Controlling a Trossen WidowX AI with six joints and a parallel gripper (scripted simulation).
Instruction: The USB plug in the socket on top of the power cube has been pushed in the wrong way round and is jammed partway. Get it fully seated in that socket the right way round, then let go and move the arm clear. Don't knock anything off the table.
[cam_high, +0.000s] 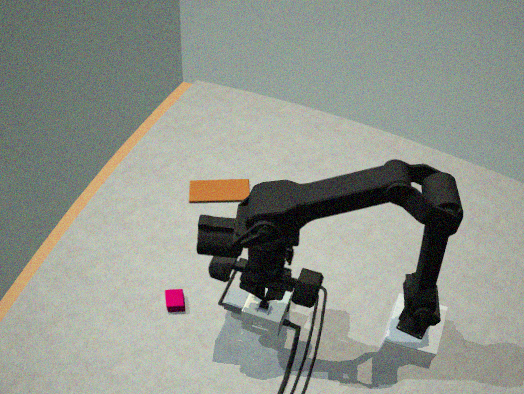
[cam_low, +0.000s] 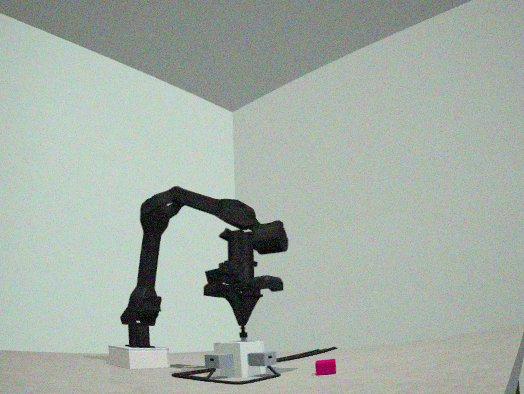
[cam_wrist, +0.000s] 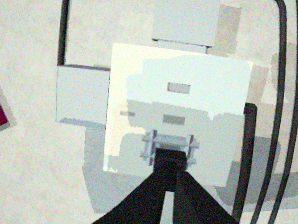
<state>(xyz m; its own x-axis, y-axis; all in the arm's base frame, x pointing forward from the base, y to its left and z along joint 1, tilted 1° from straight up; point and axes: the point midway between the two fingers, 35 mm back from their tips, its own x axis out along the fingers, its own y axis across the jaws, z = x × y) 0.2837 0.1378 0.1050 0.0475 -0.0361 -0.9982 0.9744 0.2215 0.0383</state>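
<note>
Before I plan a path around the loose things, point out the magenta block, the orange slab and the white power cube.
Magenta block (cam_high: 174, 299) (cam_low: 326, 367): top and exterior views, body.
Orange slab (cam_high: 219, 191): top view, upper face.
Power cube (cam_low: 234, 360) (cam_wrist: 220, 90): exterior view, side; wrist view, top face.
</note>
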